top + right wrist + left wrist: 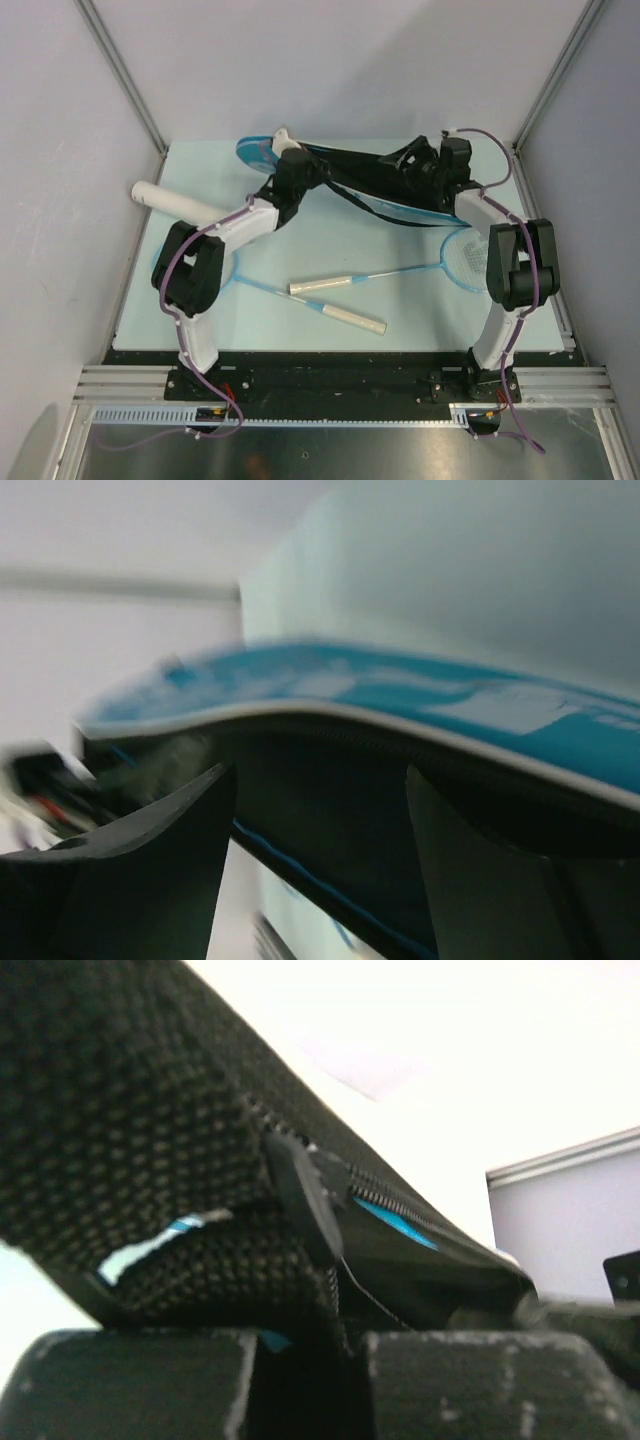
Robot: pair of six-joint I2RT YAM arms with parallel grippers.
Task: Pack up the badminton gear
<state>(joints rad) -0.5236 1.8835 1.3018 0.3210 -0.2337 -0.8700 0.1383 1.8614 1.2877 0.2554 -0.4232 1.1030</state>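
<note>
The long blue racket bag (258,153) is held up over the back of the table, its black strap (350,200) trailing in front. My left gripper (300,165) is shut on the bag's black edge near its left end; black fabric (120,1110) sits between the fingers (130,1380). My right gripper (415,165) is open at the bag's right part, its jaws on either side of the bag's dark edge (320,810). Two light-blue rackets (468,255) (352,318) lie on the table in front. The white tube (165,197) lies at the left. No shuttlecocks show.
The second racket's head is partly hidden under my left arm (190,270). Grey walls with metal rails enclose the table on the left, back and right. A black rail (330,375) runs along the near edge.
</note>
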